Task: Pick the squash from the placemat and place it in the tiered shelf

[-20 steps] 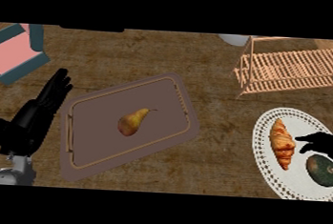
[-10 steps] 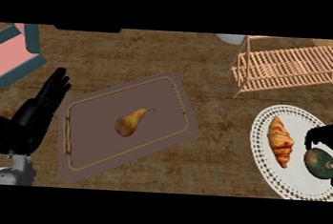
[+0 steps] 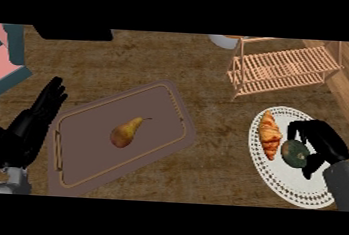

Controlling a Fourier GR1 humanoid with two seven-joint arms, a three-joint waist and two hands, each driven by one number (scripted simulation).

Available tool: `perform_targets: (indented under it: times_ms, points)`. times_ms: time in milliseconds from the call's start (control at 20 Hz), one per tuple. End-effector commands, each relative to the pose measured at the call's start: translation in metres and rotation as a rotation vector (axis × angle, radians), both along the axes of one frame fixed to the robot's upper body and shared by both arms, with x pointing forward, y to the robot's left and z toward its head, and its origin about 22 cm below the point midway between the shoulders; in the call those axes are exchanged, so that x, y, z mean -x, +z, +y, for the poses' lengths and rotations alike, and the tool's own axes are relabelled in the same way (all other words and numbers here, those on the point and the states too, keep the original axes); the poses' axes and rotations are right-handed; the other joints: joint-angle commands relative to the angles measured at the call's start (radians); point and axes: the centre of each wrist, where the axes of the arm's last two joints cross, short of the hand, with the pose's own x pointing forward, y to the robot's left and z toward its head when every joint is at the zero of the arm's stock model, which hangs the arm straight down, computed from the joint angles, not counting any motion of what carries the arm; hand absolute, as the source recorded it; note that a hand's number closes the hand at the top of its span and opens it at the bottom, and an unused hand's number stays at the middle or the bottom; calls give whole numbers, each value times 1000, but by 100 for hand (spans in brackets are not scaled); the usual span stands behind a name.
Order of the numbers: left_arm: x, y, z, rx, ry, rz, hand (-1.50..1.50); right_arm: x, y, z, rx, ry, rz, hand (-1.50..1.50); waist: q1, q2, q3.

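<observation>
**Right hand closes round the squash**

The dark green squash [image 3: 294,152] lies on the round white placemat [image 3: 299,188] at the right, just beside a croissant [image 3: 269,134]. The right hand [image 3: 328,145] curls over it – fingers above, thumb below. The wooden tiered shelf [image 3: 283,70] stands apart, further up the counter. The left hand [image 3: 33,127] rests at the left edge with fingers straight, beside a brown tray [image 3: 94,155] bearing a pear [image 3: 126,133].

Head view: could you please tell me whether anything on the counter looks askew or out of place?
The brown tray, holding a pear-shaped fruit, the tiered shelf and the teal-and-pink box all lie askew on the counter. Nothing looks spilled or damaged; the squash sits beside the croissant on the placemat, with the right hand curled round it.
</observation>
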Motion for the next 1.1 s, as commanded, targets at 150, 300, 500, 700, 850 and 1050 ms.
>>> perform_targets:
  times_ms: [150, 300, 500, 700, 850, 1050]
  points:
    - [4, -5, 6, 5, 25, 21, 0, -37, 22, 102, -337, -167, -238, 150, -21, -7, 35]
    - [10, -8, 12, 3, 39, 21, 0, -52, 62, 124, -354, -206, -340, 150, -17, -10, 34]
    - [17, -12, 11, -7, 31, 20, 0, -59, 117, 154, -411, -268, -420, 150, -9, -4, 36]
    - [10, -3, 6, 12, 23, 15, 0, -40, 162, 178, -416, -293, -431, 150, -17, 5, 39]
    - [8, 6, -1, 15, -7, -22, 0, -27, 214, 201, -443, -336, -463, 150, 15, 17, 41]
    - [6, 7, -3, 14, -46, -27, 0, 6, 251, 212, -467, -395, -462, 150, 55, 37, 45]
